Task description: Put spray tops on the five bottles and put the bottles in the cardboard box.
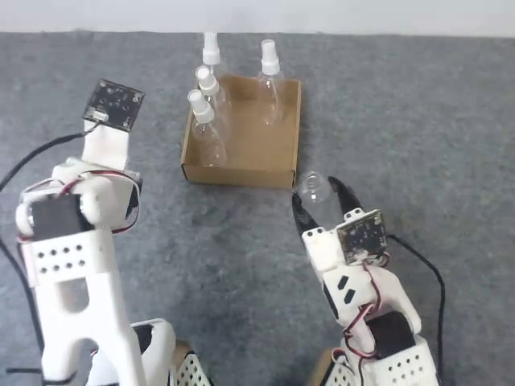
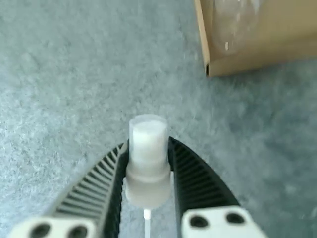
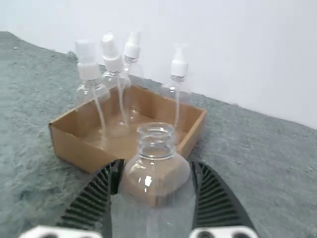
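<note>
In the left wrist view my left gripper (image 2: pixel 147 145) is shut on a white spray top (image 2: pixel 147 158), held above grey carpet short of the cardboard box (image 2: pixel 257 47). My right gripper (image 1: pixel 316 193) is shut on an open-necked clear bottle (image 1: pixel 314 186) just off the box's near right corner (image 1: pixel 241 170). From the right wrist, that uncapped bottle (image 3: pixel 156 163) stands upright between my right gripper (image 3: pixel 156 166) fingers. Several clear bottles (image 1: pixel 211 121) with spray tops stand inside the box (image 3: pixel 79 144).
Grey carpet (image 1: pixel 402 121) covers the table on all sides of the box. The left arm's body (image 1: pixel 72 241) rises at the near left, its wrist board (image 1: pixel 117 104) left of the box. A white wall (image 3: pixel 237 49) stands behind the box.
</note>
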{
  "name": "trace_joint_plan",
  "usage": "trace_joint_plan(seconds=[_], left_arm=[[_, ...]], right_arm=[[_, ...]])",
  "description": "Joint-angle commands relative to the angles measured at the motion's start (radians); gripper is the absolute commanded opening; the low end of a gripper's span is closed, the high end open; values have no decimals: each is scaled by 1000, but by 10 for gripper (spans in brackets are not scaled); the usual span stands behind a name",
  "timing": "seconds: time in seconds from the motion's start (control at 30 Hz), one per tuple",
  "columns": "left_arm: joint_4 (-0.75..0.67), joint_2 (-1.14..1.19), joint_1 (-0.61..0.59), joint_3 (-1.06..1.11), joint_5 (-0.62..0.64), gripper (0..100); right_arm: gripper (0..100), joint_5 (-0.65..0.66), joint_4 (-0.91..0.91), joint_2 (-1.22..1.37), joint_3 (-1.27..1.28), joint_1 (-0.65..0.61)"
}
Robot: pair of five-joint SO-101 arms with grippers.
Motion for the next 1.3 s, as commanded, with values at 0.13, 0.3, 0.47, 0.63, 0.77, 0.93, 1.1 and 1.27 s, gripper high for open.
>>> trace_joint_plan(seconds=[0.13,0.3,0.47,0.63,0.77,0.93,1.1,1.27], left_arm=[[-63,-95,74,-10,166,13],[-106,-160,127,-10,252,13],[-158,-232,195,-10,350,13],[-204,-288,269,-10,430,13],[-242,-318,319,-10,473,13],[-295,-350,368,-10,523,13],[-342,-399,417,-8,589,13],[-393,-460,486,12,624,13]], right_arm=[[34,12,-22,-16,-9,-87],[34,11,-87,-16,29,-111],[34,12,-199,-16,103,-173],[34,12,-202,-16,106,-194],[34,11,-200,-15,106,-205],[34,11,-177,-15,106,-245],[34,11,-156,-15,106,-302],[34,12,-153,-15,106,-325]])
